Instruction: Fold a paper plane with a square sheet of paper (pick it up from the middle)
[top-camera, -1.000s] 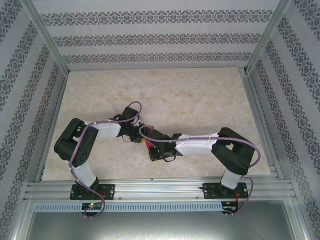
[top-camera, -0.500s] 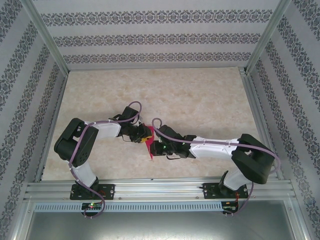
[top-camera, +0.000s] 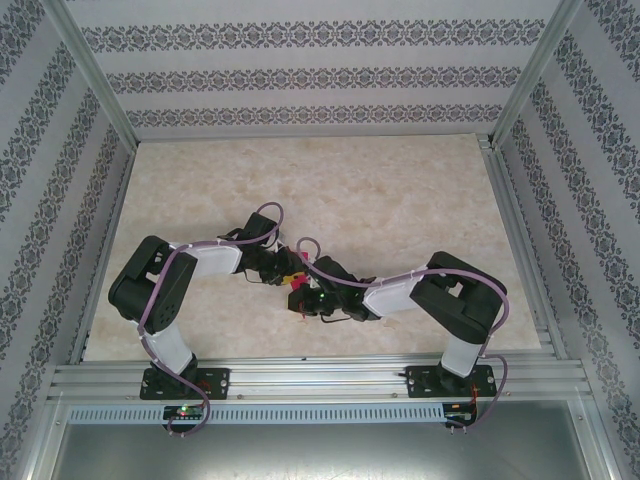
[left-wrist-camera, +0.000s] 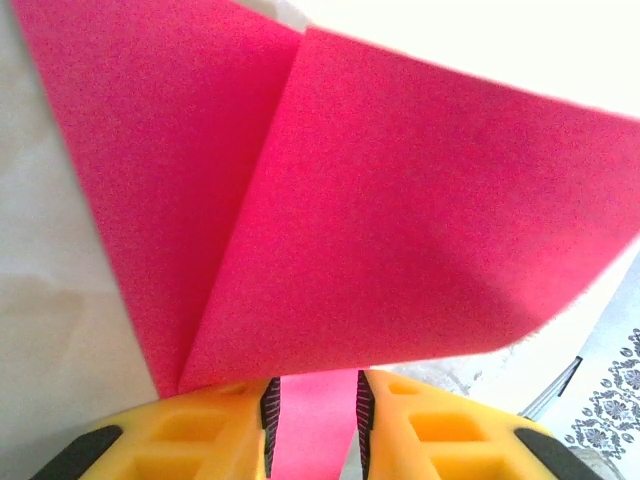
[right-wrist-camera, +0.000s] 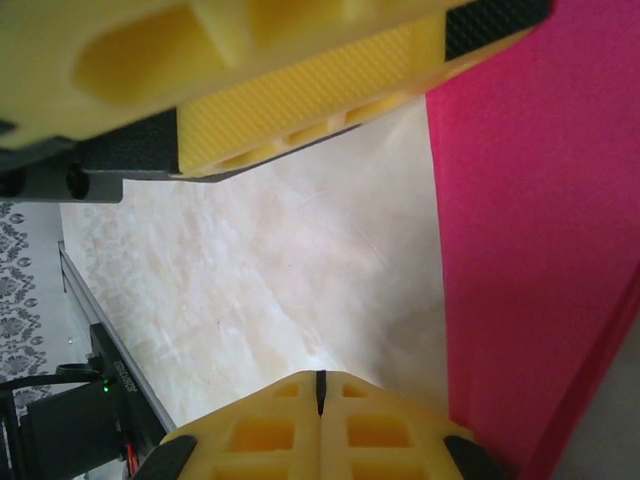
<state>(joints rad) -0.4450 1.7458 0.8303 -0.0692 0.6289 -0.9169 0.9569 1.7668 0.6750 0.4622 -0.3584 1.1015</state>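
The square sheet of paper (left-wrist-camera: 380, 220) is magenta-pink and folded into a wedge with a crease running down to my left gripper (left-wrist-camera: 315, 390). Its yellow jaws stand a little apart with a strip of the paper showing between the pads. From above, only a small pink patch of paper (top-camera: 297, 284) shows between the two wrists, just past the left gripper (top-camera: 284, 272). My right gripper (right-wrist-camera: 320, 382) is shut with nothing in it, and the paper (right-wrist-camera: 540, 250) is beside it to the right. One left finger (right-wrist-camera: 300, 90) crosses above it.
The marble-patterned table (top-camera: 400, 200) stretches behind and to both sides of the arms. Patterned walls and a metal frame (top-camera: 520, 270) box it in. Both arms meet at the near middle, their forearms and purple cables crowding that spot.
My right gripper has closed fully and its arm has folded back, elbow now nearer its base. Less of the pink paper shows from above. The left arm has held still with the paper.
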